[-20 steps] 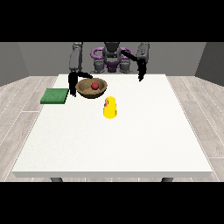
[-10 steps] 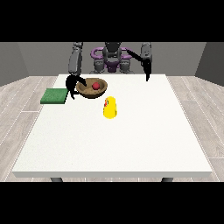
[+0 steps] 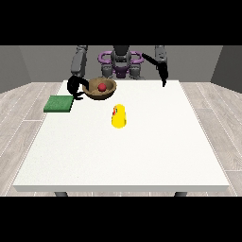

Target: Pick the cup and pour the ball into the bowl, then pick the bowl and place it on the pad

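Your brown bowl (image 3: 99, 89) holds the red ball (image 3: 101, 87) at the far left of the white counter (image 3: 123, 146), with the view's-left hand (image 3: 74, 87) at its rim; I can't tell whether the fingers grasp it. The green pad (image 3: 58, 103) lies beside it and the yellow cup (image 3: 118, 116) stands nearer you. The view's-right hand (image 3: 163, 74) hangs apart, finger state unclear.

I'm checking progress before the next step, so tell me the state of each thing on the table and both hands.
Bowl: upright, off the pad, held at its rim.
Ball: inside the bowl.
Cup: on the table, in front of the bowl, untouched.
Pad: flat on the table, nothing on it.
Hand at the view's left: curled on the bowl's rim.
Hand at the view's right: raised, holding nothing.
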`<state>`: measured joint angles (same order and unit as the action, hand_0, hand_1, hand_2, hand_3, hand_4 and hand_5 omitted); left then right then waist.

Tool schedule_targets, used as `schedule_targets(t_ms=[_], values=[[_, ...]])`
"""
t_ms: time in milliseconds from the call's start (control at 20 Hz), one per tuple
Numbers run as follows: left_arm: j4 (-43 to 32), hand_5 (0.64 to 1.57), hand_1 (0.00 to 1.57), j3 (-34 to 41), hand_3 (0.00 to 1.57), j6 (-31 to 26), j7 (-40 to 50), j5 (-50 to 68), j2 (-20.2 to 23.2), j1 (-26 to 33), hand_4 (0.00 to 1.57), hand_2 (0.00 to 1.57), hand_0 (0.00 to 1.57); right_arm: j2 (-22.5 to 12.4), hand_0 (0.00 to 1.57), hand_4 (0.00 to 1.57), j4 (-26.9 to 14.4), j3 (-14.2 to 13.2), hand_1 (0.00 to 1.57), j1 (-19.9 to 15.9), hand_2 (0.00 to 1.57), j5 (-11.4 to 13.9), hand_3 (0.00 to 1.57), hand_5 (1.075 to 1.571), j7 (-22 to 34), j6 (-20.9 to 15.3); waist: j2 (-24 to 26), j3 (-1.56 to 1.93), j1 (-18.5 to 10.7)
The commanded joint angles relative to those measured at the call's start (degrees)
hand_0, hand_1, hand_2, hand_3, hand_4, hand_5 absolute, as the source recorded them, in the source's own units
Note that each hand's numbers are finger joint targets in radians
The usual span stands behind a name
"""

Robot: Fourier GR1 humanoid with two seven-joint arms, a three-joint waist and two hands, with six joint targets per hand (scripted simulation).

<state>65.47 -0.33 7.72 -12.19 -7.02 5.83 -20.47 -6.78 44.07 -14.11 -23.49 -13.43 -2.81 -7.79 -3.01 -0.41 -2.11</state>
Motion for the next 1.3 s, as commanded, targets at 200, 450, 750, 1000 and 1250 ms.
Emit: schedule_targets(t_ms=[200,450,750,1000,1250], values=[[-4.6,0.706,0.0,2.3,0.0,0.6,-0.2,-0.2,-0.1,0.9,0.0,0.0,0.0,-3.2,1.57,0.89,7.1,3.3,1.57,0.0,1.57,0.5,0.85,1.56,12.7,-0.4,4.1,0.4,3.7],[-3.5,0.714,0.0,2.5,0.0,2.5,-1.5,-0.7,-0.6,-1.2,0.0,0.0,0.0,-14.5,1.57,0.89,3.4,-3.2,1.57,-0.3,1.57,-4.3,0.83,1.568,12.2,10.2,-0.5,0.42,4.2],[-1.6,0.712,0.0,-2.0,0.0,6.6,-1.7,-5.2,-5.2,-2.5,0.0,0.0,0.0,-20.2,1.57,0.87,-4.0,-9.7,1.57,-4.2,1.57,-9.3,0.84,1.57,9.8,14.7,-4.9,0.44,0.4],[5.4,0.714,0.0,-4.2,0.0,7.0,-3.0,-7.1,-5.2,-4.8,0.0,0.0,0.0,-28.6,1.57,0.87,-13.2,-14.6,1.57,-5.6,1.57,-11.4,0.78,1.571,2.7,23.3,-14.7,0.51,-3.0],[12.2,0.703,0.0,-5.5,0.0,9.2,-1.6,-8.9,-5.5,-7.4,0.0,0.0,0.0,-34.4,1.57,0.84,-18.6,-17.5,1.57,-10.1,1.57,-13.2,0.0,1.568,0.3,28.9,-23.5,0.59,-2.6]])
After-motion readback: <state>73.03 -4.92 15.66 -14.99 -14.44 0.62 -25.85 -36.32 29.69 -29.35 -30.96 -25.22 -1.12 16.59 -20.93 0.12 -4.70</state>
